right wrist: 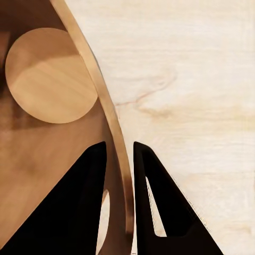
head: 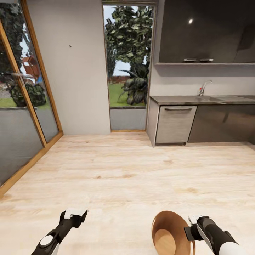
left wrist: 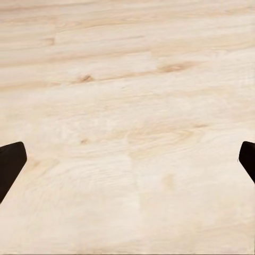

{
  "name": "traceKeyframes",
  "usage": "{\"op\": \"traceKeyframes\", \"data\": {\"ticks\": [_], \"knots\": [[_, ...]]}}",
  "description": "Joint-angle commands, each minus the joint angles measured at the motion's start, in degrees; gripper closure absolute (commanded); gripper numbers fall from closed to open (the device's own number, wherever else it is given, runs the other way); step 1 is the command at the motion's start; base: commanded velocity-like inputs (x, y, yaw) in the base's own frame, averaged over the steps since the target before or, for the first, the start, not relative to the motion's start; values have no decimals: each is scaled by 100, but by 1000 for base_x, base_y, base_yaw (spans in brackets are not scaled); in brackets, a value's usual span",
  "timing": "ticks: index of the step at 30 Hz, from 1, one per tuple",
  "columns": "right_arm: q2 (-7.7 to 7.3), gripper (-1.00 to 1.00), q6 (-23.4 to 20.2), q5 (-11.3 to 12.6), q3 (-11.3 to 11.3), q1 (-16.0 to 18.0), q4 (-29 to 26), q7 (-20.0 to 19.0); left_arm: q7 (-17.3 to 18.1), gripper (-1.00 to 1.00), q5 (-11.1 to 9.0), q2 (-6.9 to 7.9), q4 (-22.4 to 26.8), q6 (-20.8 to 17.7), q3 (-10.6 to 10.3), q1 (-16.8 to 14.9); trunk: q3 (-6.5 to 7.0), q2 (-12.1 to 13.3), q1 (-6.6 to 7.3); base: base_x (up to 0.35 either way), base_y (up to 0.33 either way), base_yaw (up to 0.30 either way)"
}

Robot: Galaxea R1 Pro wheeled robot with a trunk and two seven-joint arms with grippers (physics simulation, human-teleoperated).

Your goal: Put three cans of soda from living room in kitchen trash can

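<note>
- Left gripper [head: 75, 213] hung low over bare wood floor [head: 117, 177], holding nothing. Left wrist view had my fingertips [left wrist: 11, 162] at the frame's opposite edges, wide apart, only floor planks between them.
- Tash can [head: 170, 232] sat at the head view's lower right, mouth tipped toward the camera. Inside: nothing but its round tan bottom. No soda cans seen in it.
- Right gripper [head: 190, 226] was clamped on the can's rim, right side. The right wrist view made this clear where the head view could not: one finger [right wrist: 79, 202] inside the wall, the other outside, thin copper rim [right wrist: 109, 122] pinched between them.
- Same wrist view looked straight down into the can: flat disc bottom [right wrist: 50, 74], empty, and the slot handle's pale cutout just by the inner finger.
- Head view alone gave the room: glass door at left, window [head: 128, 56] with greenery in the middle, kitchen at right with grey counter [head: 202, 100], chrome tap [head: 204, 86], glossy black upper cabinets [head: 209, 30].
</note>
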State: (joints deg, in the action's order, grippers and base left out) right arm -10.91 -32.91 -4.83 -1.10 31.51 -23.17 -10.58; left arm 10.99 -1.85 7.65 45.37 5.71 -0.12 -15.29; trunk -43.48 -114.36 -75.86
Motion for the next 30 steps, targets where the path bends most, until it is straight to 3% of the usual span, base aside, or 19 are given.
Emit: {"op": "traceKeyframes", "data": {"ticks": [1, 9, 17, 30], "knots": [[1, 100, -4, 52, 9, 3, -2, -14, 0, -100, 0, 0, -1, 0, -1, 0, -3, 0, 0, -318, -25, 236], [1, 100, -4, 52, -9, -1, 5, -14, -1, -100, 0, 0, -1, 1, -5, 0, -35, 0, 0, -294, -58, 229], [1, 100, -4, 52, -21, -2, 4, -14, 6, -100, -2, 0, -1, -3, 5, 0, -76, 0, 0, -97, -45, 212], [1, 100, -4, 61, -22, -2, 2, -18, 8, -100, -2, 0, -1, -18, 12, 0, -93, 0, 0, 241, -3, 50]]}}
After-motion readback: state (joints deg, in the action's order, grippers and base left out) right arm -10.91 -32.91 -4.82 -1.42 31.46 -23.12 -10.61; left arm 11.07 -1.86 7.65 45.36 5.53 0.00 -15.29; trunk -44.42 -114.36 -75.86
